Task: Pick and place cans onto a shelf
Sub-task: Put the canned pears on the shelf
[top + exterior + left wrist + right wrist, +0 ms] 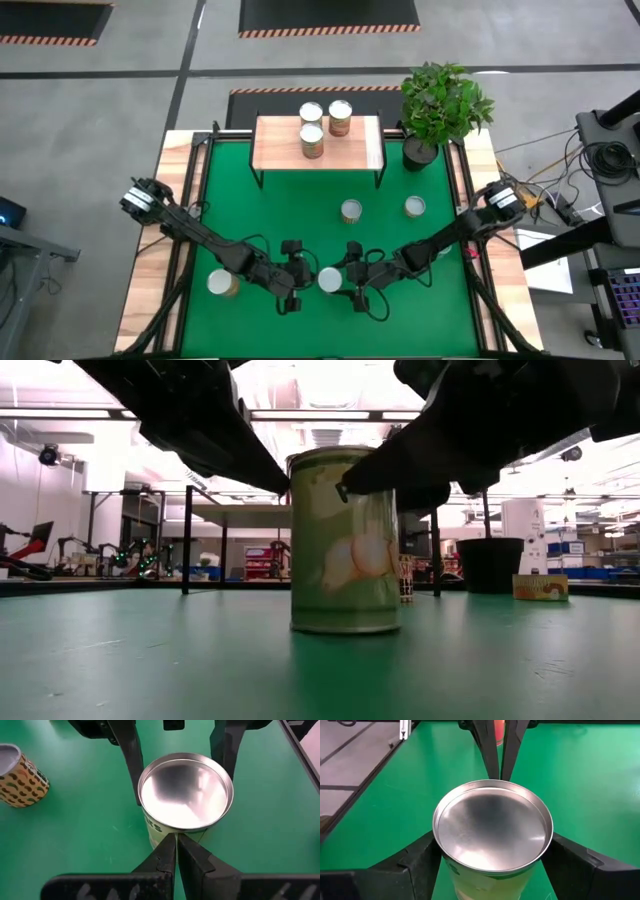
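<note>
Right gripper (492,857) astride upright can (492,827)

A robotics lab — other robot arms (110,555) are sitting on far benches, ceiling strip lights (330,415) are glowing, hazard-striped mats (328,18) are lying on the floor.

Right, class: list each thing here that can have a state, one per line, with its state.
Shelf: three cans standing on it.
Front can: upright on the mat, between the right fingers.
Other four cans: upright on the mat, untouched.
Right gripper: fingers either side of the front can.
Left gripper: fingers shut beside that can.
</note>
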You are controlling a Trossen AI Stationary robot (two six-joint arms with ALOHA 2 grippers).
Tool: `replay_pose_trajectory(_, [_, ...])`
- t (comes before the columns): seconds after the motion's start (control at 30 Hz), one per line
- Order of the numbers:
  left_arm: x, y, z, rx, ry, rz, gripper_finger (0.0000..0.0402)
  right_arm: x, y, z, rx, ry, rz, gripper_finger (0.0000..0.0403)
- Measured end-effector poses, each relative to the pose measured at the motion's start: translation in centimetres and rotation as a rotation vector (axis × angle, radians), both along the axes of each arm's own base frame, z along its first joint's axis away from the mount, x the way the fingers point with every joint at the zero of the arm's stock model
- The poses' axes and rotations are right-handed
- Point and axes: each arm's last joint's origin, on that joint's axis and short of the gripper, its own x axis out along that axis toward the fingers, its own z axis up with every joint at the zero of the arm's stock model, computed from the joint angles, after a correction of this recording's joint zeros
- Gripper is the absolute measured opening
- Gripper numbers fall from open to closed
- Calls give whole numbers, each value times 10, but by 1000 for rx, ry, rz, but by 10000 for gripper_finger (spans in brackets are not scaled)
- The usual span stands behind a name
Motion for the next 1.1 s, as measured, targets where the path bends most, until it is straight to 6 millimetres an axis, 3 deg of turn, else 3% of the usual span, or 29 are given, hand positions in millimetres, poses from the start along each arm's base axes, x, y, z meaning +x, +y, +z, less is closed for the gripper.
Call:
replay_pose_trajectory(0.17, [-11, 3, 26, 34, -36, -42, 0, -7, -3, 20, 3, -2, 2, 291])
replay_pose_trajectory(0.33, [-30, 9, 59, 107, -101, -59, 0, -25, -18, 63, -23, 11, -98, 294])
replay_pose_trajectory(0.5, [-46, 15, 90, 269, -212, -28, 0, -45, -46, 119, -88, -6, -268, 294])
replay_pose_trajectory(0.63, [-55, 22, 108, 339, -268, 3, 0, -50, -80, 153, -84, -42, -376, 294])
replay_pose_trajectory(0.9, [-61, 28, 116, 392, -289, 17, 0, -40, -156, 180, -179, -55, -603, 293])
replay_pose_trajectory(1.1, [-62, 28, 115, 413, -280, 6, 0, -35, -210, 178, -147, -40, -687, 293])
